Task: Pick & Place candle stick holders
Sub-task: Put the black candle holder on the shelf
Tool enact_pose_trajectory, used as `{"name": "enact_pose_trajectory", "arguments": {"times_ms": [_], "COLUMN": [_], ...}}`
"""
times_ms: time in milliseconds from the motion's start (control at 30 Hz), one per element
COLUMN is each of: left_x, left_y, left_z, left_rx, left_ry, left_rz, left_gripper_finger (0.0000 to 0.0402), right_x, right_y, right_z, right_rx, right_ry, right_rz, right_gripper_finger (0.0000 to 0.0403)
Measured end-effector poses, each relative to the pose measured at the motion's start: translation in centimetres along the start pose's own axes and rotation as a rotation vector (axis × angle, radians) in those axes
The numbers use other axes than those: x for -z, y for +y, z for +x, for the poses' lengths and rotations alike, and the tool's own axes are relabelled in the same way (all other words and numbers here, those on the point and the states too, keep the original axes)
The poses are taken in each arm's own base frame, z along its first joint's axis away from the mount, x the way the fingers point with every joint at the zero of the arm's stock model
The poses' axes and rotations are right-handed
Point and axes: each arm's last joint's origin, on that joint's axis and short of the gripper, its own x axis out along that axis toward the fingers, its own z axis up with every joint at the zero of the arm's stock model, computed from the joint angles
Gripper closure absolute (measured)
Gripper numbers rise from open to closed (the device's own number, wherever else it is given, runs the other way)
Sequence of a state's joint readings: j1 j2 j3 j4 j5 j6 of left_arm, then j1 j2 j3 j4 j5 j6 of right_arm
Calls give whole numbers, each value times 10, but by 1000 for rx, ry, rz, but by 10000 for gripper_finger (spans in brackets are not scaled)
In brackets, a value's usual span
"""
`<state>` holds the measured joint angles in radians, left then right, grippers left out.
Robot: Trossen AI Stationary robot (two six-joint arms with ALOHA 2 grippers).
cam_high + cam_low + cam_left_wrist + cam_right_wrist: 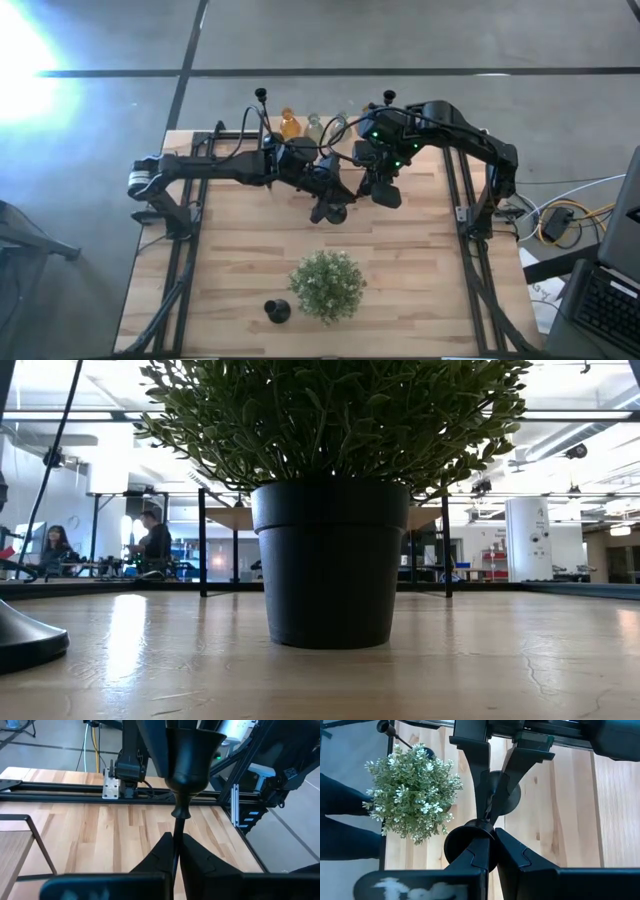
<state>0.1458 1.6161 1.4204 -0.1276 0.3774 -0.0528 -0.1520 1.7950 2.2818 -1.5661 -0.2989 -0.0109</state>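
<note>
One black candle stick holder point(335, 211) is at the table's middle, between both grippers. My left gripper point(176, 851) is shut on its thin stem. My right gripper point(490, 834) comes from above and is shut at its top end on the cup point(465, 845). Its round base point(512, 795) shows beyond the left fingers. Another holder point(277, 310) stands on its base near the table's front, left of the plant; its base also shows in the low view point(25, 640). Two more holders point(261, 96) point(388, 98) stand at the far edge. My left gripper pinches the thin stem point(176, 832) between its two fingers, below the small knob under the cup point(190, 760). The fingers come level from the table's left and lie across the stem. The holder stands upright; whether its base rests on the table, I cannot tell. My right gripper pinches the holder by the wall of its cup. The fingers point(472, 852) point down from above and cover part of the cup. The stem runs down past the fingertips toward the base.
A potted green plant point(327, 284) stands near the front middle; its black pot point(330, 565) fills the low view. An orange vase point(290, 125) and a pale vase point(315, 127) stand at the far edge. Black frame rails point(185, 260) run along both table sides.
</note>
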Motion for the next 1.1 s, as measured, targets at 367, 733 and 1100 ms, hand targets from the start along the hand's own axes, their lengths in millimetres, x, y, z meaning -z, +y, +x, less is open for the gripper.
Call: {"name": "enact_pose_trajectory", "arguments": {"times_ms": [367, 733, 1100], "left_x": [-1, -3, -4], "left_y": [0, 2, 2], "left_z": [0, -1, -1], "left_rx": [-10, -64, -74], "left_ry": [-10, -29, -36], "left_rz": [2, -7, 4], "left_gripper_finger": [386, 387, 388], "right_x": [0, 1, 2], "right_y": [0, -11, -12], "right_z": [0, -7, -9], "right_rx": [3, 63, 71], "right_ry": [0, -26, -23], "right_rz": [10, 137, 147], "right_gripper_finger": [392, 308, 166]}}
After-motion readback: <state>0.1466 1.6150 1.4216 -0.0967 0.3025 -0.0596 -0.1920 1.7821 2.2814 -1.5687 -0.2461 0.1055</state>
